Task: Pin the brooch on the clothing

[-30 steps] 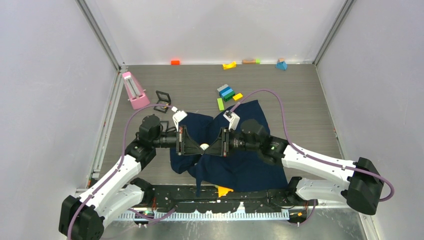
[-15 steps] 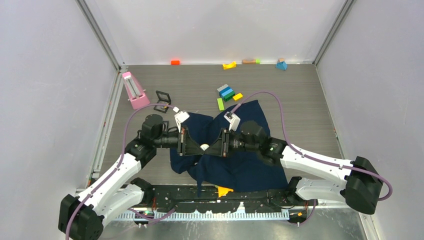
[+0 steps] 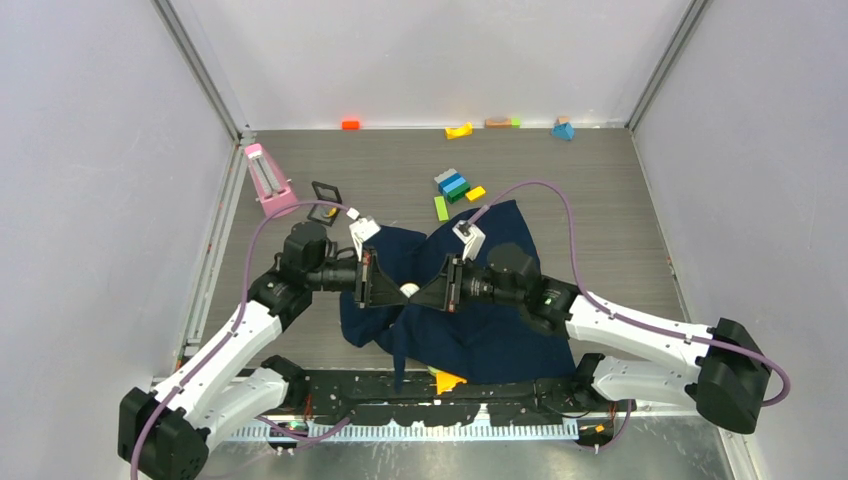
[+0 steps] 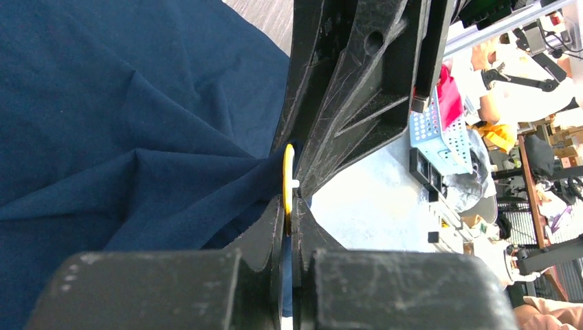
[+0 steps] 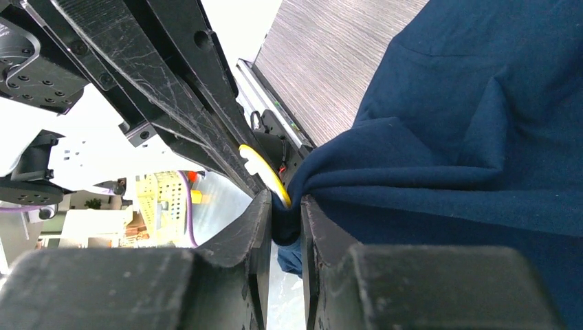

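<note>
The clothing (image 3: pixel 480 320) is a dark navy T-shirt, rumpled on the table between the two arms. My left gripper (image 3: pixel 395 290) and right gripper (image 3: pixel 422 293) meet tip to tip above it. In the left wrist view the left gripper (image 4: pixel 291 210) is shut on the edge of the brooch (image 4: pixel 289 182), a thin yellow disc seen edge-on. The brooch (image 3: pixel 409 292) shows as a pale round spot from above. My right gripper (image 5: pixel 283 199) is shut on a raised fold of the clothing (image 5: pixel 447 137), with the brooch (image 5: pixel 265 172) pressed against that fold.
A pink metronome-shaped object (image 3: pixel 268 180) and a small black frame (image 3: pixel 325 195) lie at the left. Coloured blocks (image 3: pixel 455 185) sit beyond the shirt and more blocks (image 3: pixel 458 130) line the back wall. A yellow wedge (image 3: pixel 447 381) lies by the arm bases.
Both wrists have shifted very slightly away from the bases, still tip to tip. The grips on brooch and fabric are unchanged.
</note>
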`<state>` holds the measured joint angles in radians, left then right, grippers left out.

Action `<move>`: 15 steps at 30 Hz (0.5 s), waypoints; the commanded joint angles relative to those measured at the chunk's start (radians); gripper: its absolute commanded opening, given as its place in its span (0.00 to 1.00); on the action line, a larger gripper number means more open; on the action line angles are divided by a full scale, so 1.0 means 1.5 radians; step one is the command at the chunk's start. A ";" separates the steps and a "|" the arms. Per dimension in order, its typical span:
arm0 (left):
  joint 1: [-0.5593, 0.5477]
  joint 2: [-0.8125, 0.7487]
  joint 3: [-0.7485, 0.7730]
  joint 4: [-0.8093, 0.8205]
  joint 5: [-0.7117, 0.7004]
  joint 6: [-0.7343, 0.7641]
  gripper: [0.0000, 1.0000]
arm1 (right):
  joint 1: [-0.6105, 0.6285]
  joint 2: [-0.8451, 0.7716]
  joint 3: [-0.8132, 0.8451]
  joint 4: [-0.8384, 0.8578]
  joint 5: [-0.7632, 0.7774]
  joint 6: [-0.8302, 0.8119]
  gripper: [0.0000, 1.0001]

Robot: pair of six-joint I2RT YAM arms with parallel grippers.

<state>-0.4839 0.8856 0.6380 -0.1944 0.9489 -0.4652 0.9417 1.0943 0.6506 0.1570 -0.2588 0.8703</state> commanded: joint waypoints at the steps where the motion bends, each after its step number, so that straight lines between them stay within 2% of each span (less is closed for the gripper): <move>1: 0.000 -0.009 0.023 -0.095 0.120 0.012 0.00 | -0.046 -0.028 -0.011 -0.014 0.157 -0.046 0.10; 7: 0.003 0.003 0.029 -0.118 0.106 0.028 0.00 | -0.045 -0.043 -0.001 -0.030 0.111 -0.072 0.22; 12: 0.004 0.007 0.036 -0.151 0.075 0.054 0.00 | -0.046 -0.065 0.010 -0.041 0.053 -0.090 0.38; 15: 0.004 0.011 0.048 -0.189 0.026 0.081 0.00 | -0.046 -0.085 0.035 -0.126 0.074 -0.115 0.49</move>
<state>-0.4767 0.9054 0.6609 -0.3515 0.9936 -0.4088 0.8856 1.0199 0.6456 0.0818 -0.2310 0.7769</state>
